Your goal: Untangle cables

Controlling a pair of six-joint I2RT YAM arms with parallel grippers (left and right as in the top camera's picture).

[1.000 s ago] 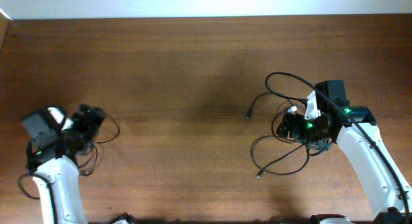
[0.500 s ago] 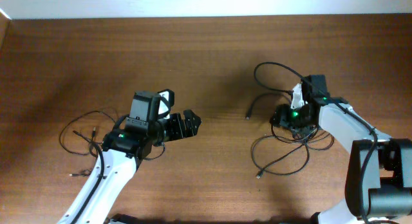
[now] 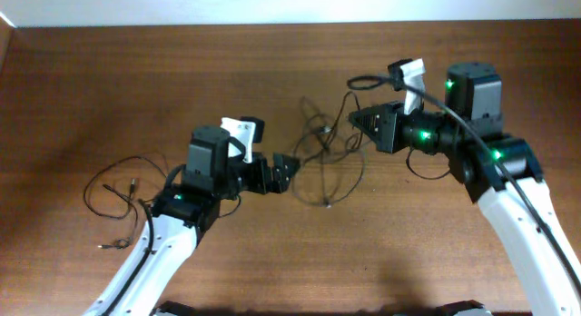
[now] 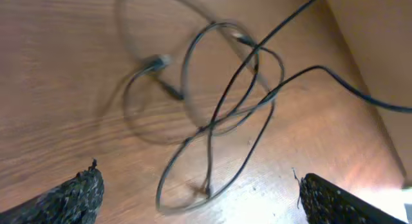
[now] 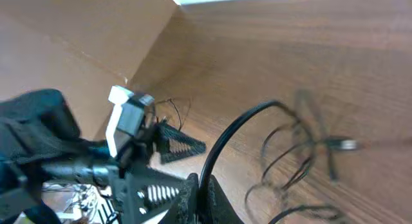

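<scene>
While the right gripper (image 3: 360, 119) is clamped tight on a strand of the thin black knotted cables (image 3: 325, 162), probably lifting it so the loops spread | cables: mid brown wooden table (image 3: 182, 71), between both grippers | left gripper (image 3: 289, 168): jaws wide, empty, facing the loops, seemingly to take a strand.

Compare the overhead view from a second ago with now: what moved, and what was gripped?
The right gripper closed on the tangled cables and carried them left toward the middle. The left gripper, open, swung in from the far left to beside the tangle. The loose cable at the left has lain unchanged since the arm uncovered it.
</scene>
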